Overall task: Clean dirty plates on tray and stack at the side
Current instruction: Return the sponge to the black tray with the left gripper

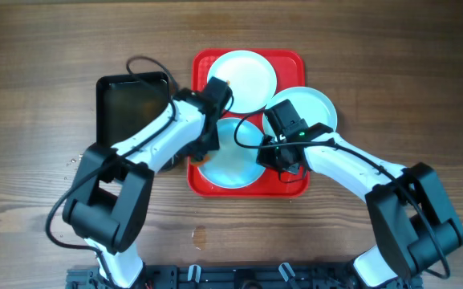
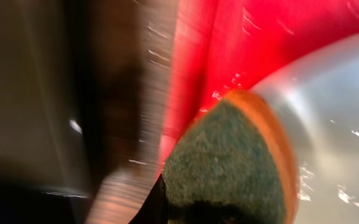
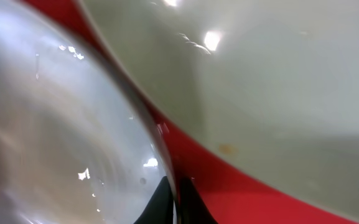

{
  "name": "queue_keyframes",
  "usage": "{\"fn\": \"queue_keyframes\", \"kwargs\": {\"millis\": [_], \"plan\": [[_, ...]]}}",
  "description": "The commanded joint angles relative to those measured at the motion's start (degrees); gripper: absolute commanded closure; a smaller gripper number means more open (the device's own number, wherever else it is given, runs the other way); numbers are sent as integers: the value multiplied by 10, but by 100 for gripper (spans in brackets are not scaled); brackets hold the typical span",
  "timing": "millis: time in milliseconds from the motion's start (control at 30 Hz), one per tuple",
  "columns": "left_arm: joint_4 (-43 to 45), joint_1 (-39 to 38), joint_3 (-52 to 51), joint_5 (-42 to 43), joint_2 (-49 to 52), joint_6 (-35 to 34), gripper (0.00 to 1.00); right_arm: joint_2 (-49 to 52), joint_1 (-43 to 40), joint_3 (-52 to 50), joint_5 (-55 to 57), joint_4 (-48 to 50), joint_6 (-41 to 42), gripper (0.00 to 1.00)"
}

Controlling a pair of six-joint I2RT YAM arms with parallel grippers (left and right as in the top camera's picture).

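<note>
Overhead view is bright, even and sharp, with soft shadows on the brown wooden table [image 1: 38, 48]. Left wrist view is heavily motion-blurred. Highlights streak across the red plastic tray [image 2: 204, 56] above the left claw [image 2: 167, 208], it's dark murk to the claw's left, and the green-and-orange scouring sponge [image 2: 223, 162] right at the claw is soft. Right wrist view is out of focus. Glare spots sit on the pale round plate [image 3: 55, 124] left of the right claw [image 3: 176, 202] and on the cream-white round plate [image 3: 279, 93] above it.
</note>
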Motion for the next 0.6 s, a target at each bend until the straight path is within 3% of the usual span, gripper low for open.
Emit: {"fn": "queue_keyframes", "kwargs": {"millis": [0,133,367,567], "plan": [[-28,33,28,-135,-33,-18,96,38,-19,-47,139,-40,12,96],[-35,36,30,-130,-78,-18,96,33,-19,-46,127,-40,-10,96],[-40,88,30,-79,-160,-6,96,-35,-19,-46,4,17,-199,96],[-6,174,17,16,-169,89,96,-101,-19,-46,-38,32,-260,96]]}}
